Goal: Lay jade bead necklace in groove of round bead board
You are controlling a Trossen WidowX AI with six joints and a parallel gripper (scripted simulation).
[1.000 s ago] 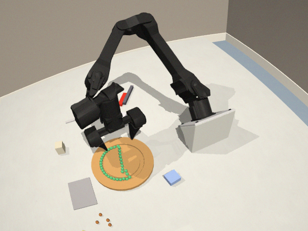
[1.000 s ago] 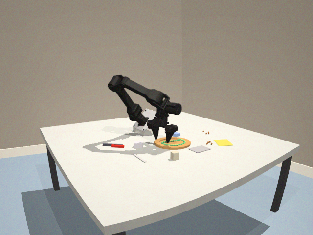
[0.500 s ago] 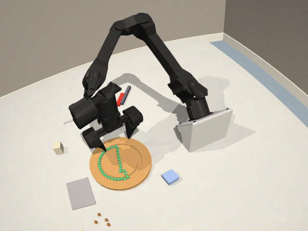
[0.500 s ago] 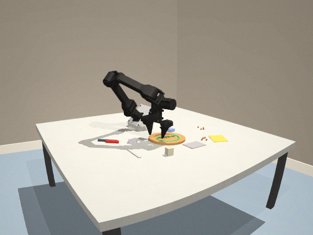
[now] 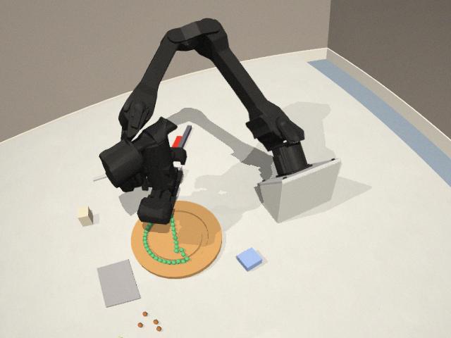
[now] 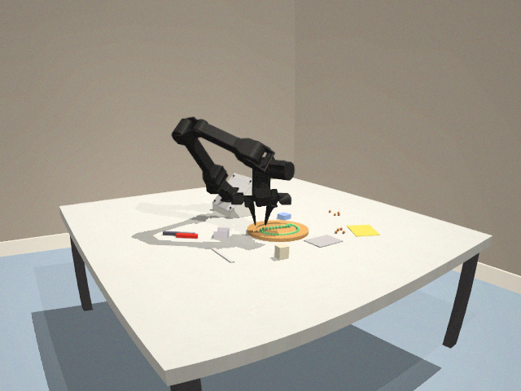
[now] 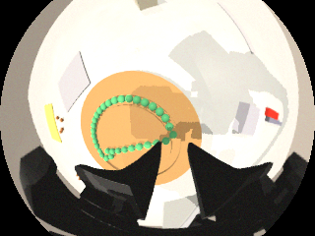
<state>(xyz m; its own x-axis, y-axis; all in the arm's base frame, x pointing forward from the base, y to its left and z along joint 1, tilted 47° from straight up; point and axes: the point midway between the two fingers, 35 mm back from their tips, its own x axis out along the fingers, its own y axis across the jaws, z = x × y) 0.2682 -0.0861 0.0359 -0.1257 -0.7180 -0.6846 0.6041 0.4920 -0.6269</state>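
Note:
The round orange-brown bead board (image 5: pixel 215 240) (image 6: pixel 278 238) (image 7: pixel 143 79) lies flat on the table. The jade bead necklace (image 5: pixel 144 239) (image 6: pixel 299 229) (image 7: pixel 129 98) lies on it: one long stretch curves along the left side of the ring groove, while another runs nearly straight across the inside, with a small kink at its front end. The groove's right part shows no beads. My gripper (image 6: pixel 260 225) (image 7: pixel 174 143) is partly open and empty, low over the board's back part, beside the necklace's back bend. In the top view its fingertips are hidden.
A cream cube (image 5: pixel 85 216) (image 6: pixel 282 251), a blue block (image 5: pixel 249 258) (image 6: pixel 283 216) and a grey square (image 5: pixel 118 282) (image 6: pixel 323 240) lie around the board. A lavender block (image 6: pixel 222 232), a red bar (image 6: pixel 186 235), a yellow square (image 6: pixel 363 230) and loose orange beads lie farther off.

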